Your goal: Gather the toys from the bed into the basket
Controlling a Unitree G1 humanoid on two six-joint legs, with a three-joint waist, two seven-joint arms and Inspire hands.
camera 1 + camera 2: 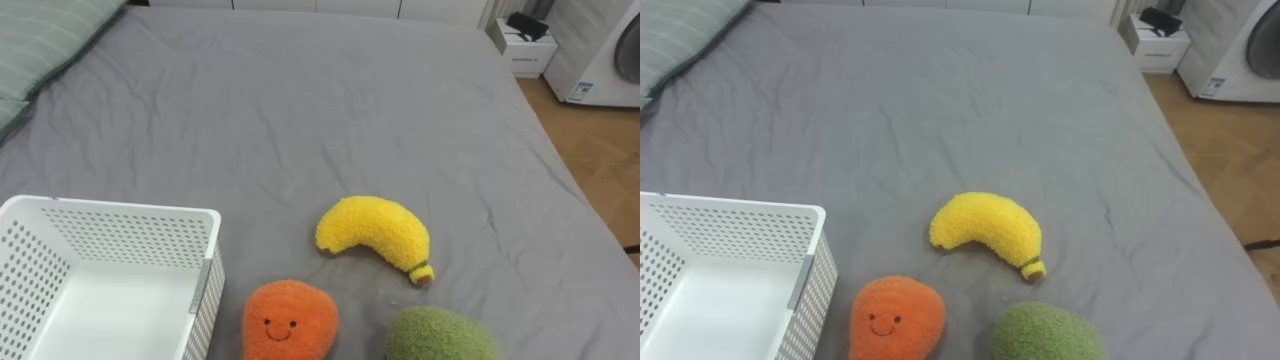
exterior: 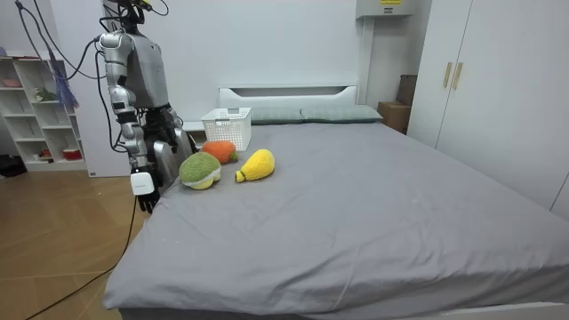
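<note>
Your robot's right hand [image 2: 145, 188] hangs low beside the bed's near side edge, on the room view's left; you cannot tell from here whether it is open or closed. The robot stands upright against that edge, close to the headboard end.

Just past the hand, three toys lie on the grey-sheeted bed [image 1: 300, 110], all close to the same side edge. The round green plush toy [image 1: 440, 335] is nearest the edge, and the orange plush fruit with a smiling face [image 1: 290, 320] lies just beside it on the robot's left. The curved yellow plush banana [image 1: 375, 236] sits a little further in (brown tip pointing toward the green one).

Left of the orange toy stands a white perforated plastic basket [image 1: 120, 235], near it. A green striped pillow [image 1: 50, 40] lies at the headboard end.
</note>
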